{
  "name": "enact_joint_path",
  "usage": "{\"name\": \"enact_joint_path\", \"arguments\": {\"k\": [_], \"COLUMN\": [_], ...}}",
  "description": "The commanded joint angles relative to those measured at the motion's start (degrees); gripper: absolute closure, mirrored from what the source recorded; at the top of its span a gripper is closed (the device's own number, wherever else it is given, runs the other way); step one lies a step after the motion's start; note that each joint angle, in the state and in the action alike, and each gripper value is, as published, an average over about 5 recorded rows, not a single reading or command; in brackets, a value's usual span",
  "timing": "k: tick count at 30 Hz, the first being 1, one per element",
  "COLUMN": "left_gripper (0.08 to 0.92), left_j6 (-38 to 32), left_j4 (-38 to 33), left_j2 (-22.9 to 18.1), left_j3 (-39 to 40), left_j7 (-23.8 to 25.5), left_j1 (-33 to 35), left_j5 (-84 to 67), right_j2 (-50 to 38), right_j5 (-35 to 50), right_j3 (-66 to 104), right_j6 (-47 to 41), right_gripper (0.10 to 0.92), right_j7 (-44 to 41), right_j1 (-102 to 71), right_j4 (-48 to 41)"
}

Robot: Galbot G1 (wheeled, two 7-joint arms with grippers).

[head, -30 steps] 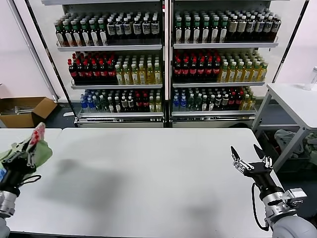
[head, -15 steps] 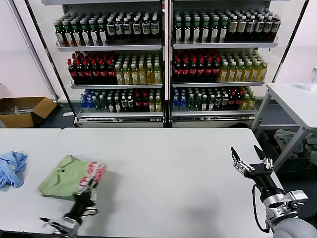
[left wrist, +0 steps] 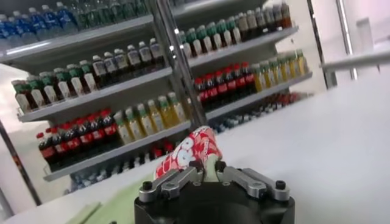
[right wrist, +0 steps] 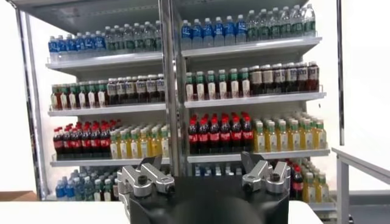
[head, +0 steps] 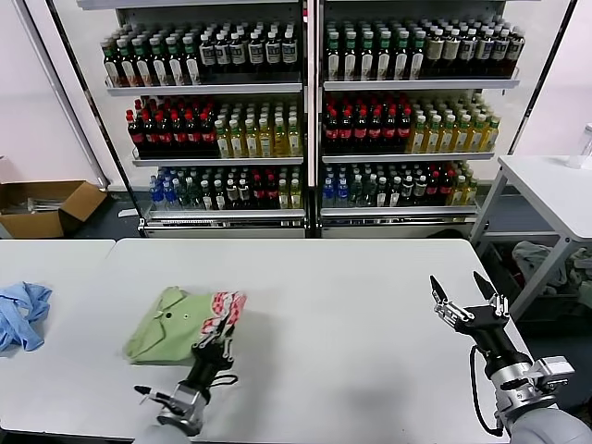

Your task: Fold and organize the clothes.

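The polo shirt (head: 180, 326) lies as a folded light green bundle on the white worktop (head: 351, 305), toward the robot's left side and about midway between the front and back edges, its collar and placket facing up. The edge bearing the red-and-white checkered print (head: 225, 308) is raised off the rest of the shirt, because the left claw (head: 215, 340) has it pinched: in the left wrist view the printed cloth (left wrist: 192, 151) stands up from between the two nearly shut fingers, so the claw is clenched on that edge of the shirt while the body of the garment rests on the worktop beside it. Holding one edge this way probably lets the arm drag or turn the bundle into place without undoing the fold, though whether the claw is about to let go cannot be judged from here. Farther to the robot's left of the shirt, well apart from it and at the edge of the head view, a crumpled light blue cloth (head: 20, 313) sits on the neighbouring worktop, out of the way of the folding. On the opposite side, far from the shirt, the right claw (head: 467, 298) hovers over the worktop's right front part with its fingers spread wide and nothing between them, apparently waiting its turn. Behind the worktop, beyond the shirt, stand shelves of bottled drinks (head: 305, 111), and a cardboard box (head: 46, 208) sits on the floor beyond the blue cloth.
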Motion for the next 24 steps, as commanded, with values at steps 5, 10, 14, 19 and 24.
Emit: {"name": "enact_joint_path", "arguments": {"k": [5, 10, 14, 19, 24], "left_gripper": [0.685, 0.546, 0.425, 0.286, 0.186], "left_j6": [9.72, 11.36, 11.95, 6.57, 2.9], "left_j4": [-16.01, -25.63, -28.33, -27.32, -27.11], "left_j2": [0.74, 3.95, 4.75, 3.05, 1.01], "left_j3": [9.11, 2.31, -3.26, -14.18, -19.12], "left_j7": [-15.58, -17.67, -20.08, -9.58, -2.27], "left_j1": [-10.03, -3.69, 0.51, 9.89, 14.74], "left_j5": [-3.62, -1.68, -0.69, 4.09, 3.24], "right_j2": [0.27, 1.32, 3.17, 8.25, 13.63], "right_j5": [-0.7, -1.57, -4.04, -3.47, 1.92], "right_j3": [-3.63, -10.95, -20.9, -35.94, -49.64], "right_j6": [-3.6, -6.23, -8.13, -12.3, -18.26], "right_gripper": [0.203, 0.203, 0.203, 0.203, 0.203], "right_j7": [0.2, 0.88, 1.04, 3.36, 8.48], "right_j1": [4.43, 11.43, 18.75, 31.17, 41.0], "right_j4": [-0.25, -3.4, -6.51, -13.42, -21.58]}}
